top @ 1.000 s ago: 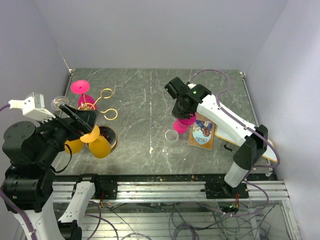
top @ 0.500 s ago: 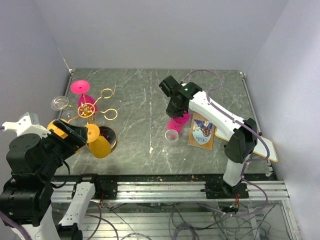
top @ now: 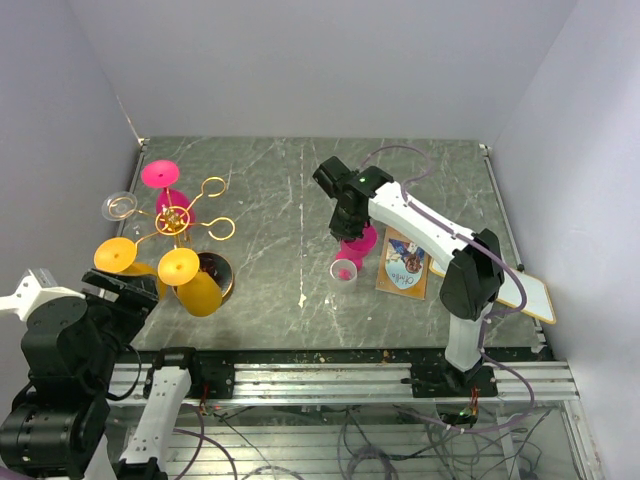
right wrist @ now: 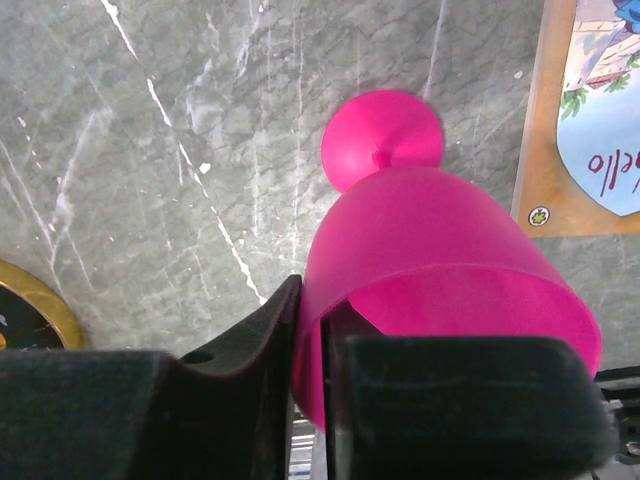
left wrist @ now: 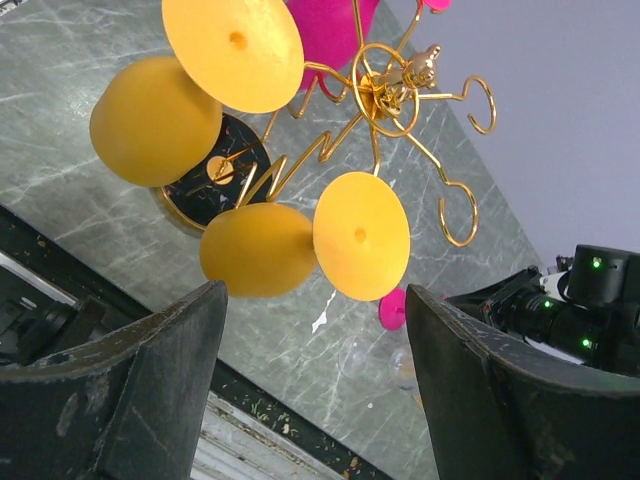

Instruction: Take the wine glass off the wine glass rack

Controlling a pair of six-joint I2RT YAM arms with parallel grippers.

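The gold wire wine glass rack (top: pixel 178 218) stands at the left, also in the left wrist view (left wrist: pixel 385 95). Two yellow wine glasses (top: pixel 180 268) (left wrist: pixel 255 250), a pink one (top: pixel 160 174) and a clear one (top: pixel 118 206) hang on its arms. My left gripper (top: pixel 128 297) (left wrist: pixel 315 400) is open and empty, near and left of the rack. My right gripper (top: pixel 350 225) (right wrist: pixel 318 310) is shut on the rim of another pink wine glass (top: pixel 360 244) (right wrist: pixel 440 260), held bowl up with its foot (right wrist: pixel 383 140) toward the table at centre.
A clear glass (top: pixel 343 272) stands on the table just in front of the held pink glass. A picture card (top: pixel 405 262) lies to its right, and a white board (top: pixel 530 296) overhangs the right edge. The rack's round base (top: pixel 218 270) is partly hidden by yellow glasses.
My left gripper has drawn back from the rack toward the near left, empty. My right gripper has shifted slightly left with the pink glass.
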